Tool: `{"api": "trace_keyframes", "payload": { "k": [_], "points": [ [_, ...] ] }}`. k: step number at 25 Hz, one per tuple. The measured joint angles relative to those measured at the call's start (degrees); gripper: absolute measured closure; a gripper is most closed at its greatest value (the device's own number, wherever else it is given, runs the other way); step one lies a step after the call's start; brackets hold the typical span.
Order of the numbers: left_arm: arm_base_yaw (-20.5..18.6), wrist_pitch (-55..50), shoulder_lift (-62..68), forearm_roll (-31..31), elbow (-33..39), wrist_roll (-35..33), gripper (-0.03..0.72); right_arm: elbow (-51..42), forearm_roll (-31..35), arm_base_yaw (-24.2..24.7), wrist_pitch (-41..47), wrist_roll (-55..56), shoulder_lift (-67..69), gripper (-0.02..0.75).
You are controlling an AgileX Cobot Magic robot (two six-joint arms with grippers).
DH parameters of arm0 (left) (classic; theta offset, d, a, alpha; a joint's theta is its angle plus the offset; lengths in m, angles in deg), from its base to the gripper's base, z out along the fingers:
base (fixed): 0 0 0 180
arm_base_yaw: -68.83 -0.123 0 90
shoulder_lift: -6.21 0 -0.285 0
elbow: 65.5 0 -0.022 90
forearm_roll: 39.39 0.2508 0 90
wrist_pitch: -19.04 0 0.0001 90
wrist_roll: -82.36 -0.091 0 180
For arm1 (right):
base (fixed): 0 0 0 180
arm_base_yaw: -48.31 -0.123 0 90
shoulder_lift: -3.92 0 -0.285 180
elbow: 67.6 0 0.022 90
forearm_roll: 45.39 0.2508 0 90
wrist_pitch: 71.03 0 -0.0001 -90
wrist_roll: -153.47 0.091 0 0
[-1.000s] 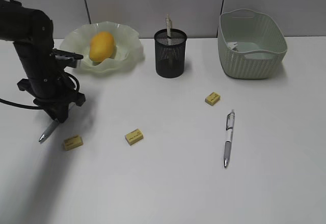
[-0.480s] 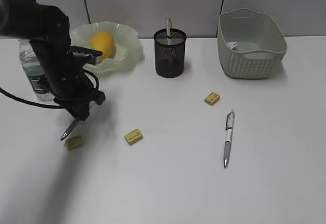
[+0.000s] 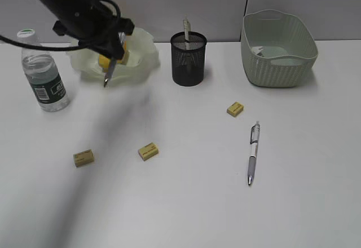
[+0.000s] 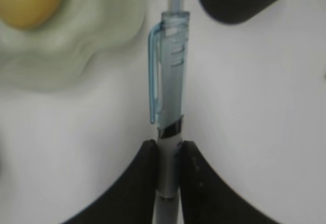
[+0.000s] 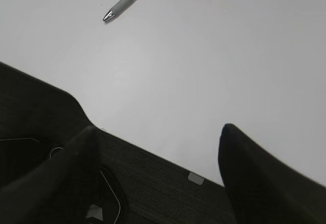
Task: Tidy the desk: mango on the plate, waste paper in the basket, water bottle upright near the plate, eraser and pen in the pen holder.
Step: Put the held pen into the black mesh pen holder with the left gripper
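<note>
My left gripper [image 4: 167, 155] is pinched nearly shut on a pen [image 4: 168, 89], fingers [image 4: 142, 178] clamped either side of the barrel just below its dark band, w/ the clear blue clip end sticking out past the fingertips. In the exterior view that pen [image 3: 108, 72] hangs near-vertical, long axis slightly tilted, tip down, over the front rim of the plate [image 3: 144, 62]. The mango [image 3: 105, 61] sits on the plate, partly hidden by my arm. Pen holder [image 3: 188, 59] is just right of the plate, upright, w/ a pale stick-like item poking out the top; can't tell what it is. Water bottle [image 3: 44, 74] stands upright left of the plate, near it, dark green label w/ barcode facing the camera, text too small to read. Basket [image 3: 276, 48] is well right of the plate, past the pen holder; contents unclear. A second pen [image 3: 252, 153] lies flat on the desk [image 3: 197, 203] well right-front of the plate, long axis running roughly front-to-back, tip toward the camera; barrel print unreadable. Three yellow erasers lie on the desk: one [image 3: 83, 158] and another [image 3: 148, 151] in front of the plate, a third [image 3: 235, 109] off to its right-front; markings too small to read. My right gripper [image 5: 158, 147] is spread wide, holding nothing, high over the desk edge, w/ the second pen's tip [image 5: 119, 4] showing ahead.
</note>
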Motion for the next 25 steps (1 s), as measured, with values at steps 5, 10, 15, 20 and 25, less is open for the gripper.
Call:
{"api": "trace_keyframes", "payload": {
  "k": [5, 10, 15, 20, 25],
  "points": [
    [2.1, 5.6, 0.0, -3.4, -4.47, -1.78, 0.587, 0.0, 0.0, 0.0, 0.0, 0.0, 0.0, 0.169],
    [5.69, 18.16, 0.0, -4.21, -4.66, -2.41, 0.587, 0.0, 0.0, 0.0, 0.0, 0.0, 0.0, 0.168],
    [8.46, 33.84, 0.81, -4.27, -4.66, -2.63, 0.587, 0.0, 0.0, 0.0, 0.0, 0.0, 0.0, 0.168],
    [10.19, 45.19, 4.38, -4.27, -4.66, -2.63, 0.587, 0.0, 0.0, 0.0, 0.0, 0.0, 0.0, 0.169],
    [10.45, 52.18, 8.63, -4.72, -4.66, -2.63, 0.587, 0.0, 0.0, 0.0, 0.0, 0.0, 0.0, 0.169]
  ]
}}
